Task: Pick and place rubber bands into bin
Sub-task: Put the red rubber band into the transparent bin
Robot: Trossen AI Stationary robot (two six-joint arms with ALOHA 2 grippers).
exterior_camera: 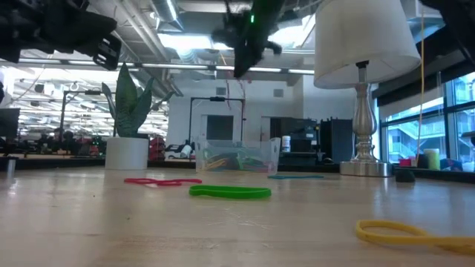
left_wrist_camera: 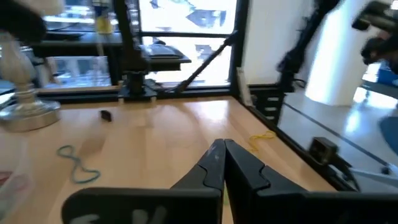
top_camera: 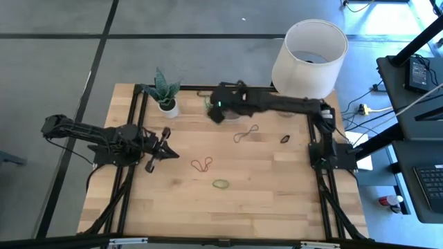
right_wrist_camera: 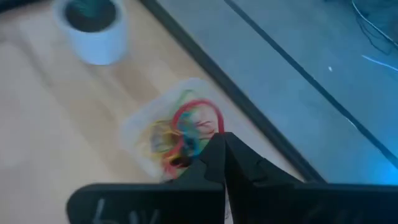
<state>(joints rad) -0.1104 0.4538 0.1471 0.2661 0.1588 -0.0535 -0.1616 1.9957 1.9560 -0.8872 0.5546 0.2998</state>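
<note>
The clear bin (exterior_camera: 237, 157) stands near the table's far edge and has several coloured rubber bands (right_wrist_camera: 168, 143) inside. My right gripper (right_wrist_camera: 221, 140) hovers shut high above the bin (top_camera: 223, 115), and a red band (right_wrist_camera: 199, 115) hangs at its tips. Loose bands lie flat on the wood: red (top_camera: 202, 164), green (top_camera: 220, 184), blue (top_camera: 246, 133), black (top_camera: 285, 139), and a yellow one (exterior_camera: 404, 233) close to the low camera. My left gripper (top_camera: 169, 153) waits shut above the table's left part, touching nothing. My right gripper pinches the red rubber band (right_wrist_camera: 214, 127) at its fingertips, pointing down from above. The loop hangs below the fingers, lifted clear over the bin. The fingers themselves hide the exact spot of the pinch.
A white plant pot (top_camera: 168, 107) stands left of the bin. The lamp with its white shade (top_camera: 309, 50) and metal base (exterior_camera: 364, 167) stands at the far right. Black frame rails (top_camera: 135, 124) run along the table's sides. Open wood (top_camera: 277, 194) lies toward the near edge.
</note>
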